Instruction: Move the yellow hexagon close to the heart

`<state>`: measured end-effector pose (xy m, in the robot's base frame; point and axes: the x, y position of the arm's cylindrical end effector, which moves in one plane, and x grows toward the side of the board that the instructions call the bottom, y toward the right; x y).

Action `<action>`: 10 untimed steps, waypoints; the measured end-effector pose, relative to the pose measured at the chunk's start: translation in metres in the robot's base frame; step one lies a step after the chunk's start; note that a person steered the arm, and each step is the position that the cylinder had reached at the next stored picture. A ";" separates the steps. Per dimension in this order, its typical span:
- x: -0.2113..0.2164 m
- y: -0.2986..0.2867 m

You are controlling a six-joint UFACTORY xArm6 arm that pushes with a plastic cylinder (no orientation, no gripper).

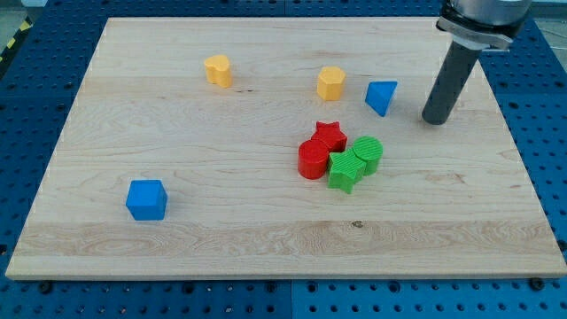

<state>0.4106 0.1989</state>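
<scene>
The yellow hexagon (330, 83) lies on the wooden board (221, 239) at upper middle. The yellow heart (218, 70) lies to its left, well apart from it, near the view's top. My tip (435, 120) rests on the board to the right of the hexagon, with the blue triangle (381, 97) between them. The tip is a short way right of the blue triangle and touches no block.
A tight cluster sits below the hexagon: a red star (330, 136), a red cylinder (312, 160), a green star (344, 171) and a green cylinder (368, 154). A blue cube (146, 199) lies at lower left.
</scene>
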 end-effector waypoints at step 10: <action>-0.052 -0.084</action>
<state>0.3585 0.1145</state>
